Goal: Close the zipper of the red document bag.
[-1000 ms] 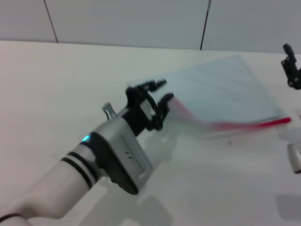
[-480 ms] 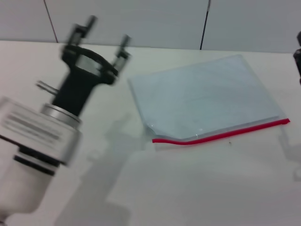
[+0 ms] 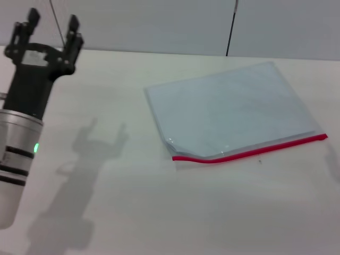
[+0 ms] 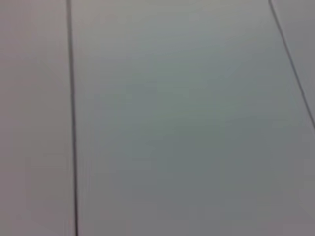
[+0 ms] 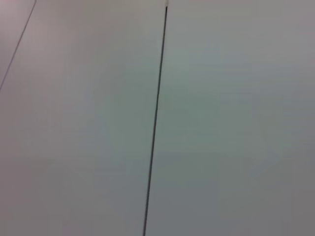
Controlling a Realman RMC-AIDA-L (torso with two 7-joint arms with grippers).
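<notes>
Red document bag (image 3: 234,111) lies flat on the desk (image 3: 159,212); thin, floppy, slippery, I judge; pinch the zipper (image 3: 249,152) at its 3 o'clock end; left end effector (image 3: 50,27), at 10 o'clock, gapes wide, empty.

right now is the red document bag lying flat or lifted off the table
Lying flat: the red document bag rests spread on the table, zipper along its near edge. The open left claw is raised well away.
</notes>
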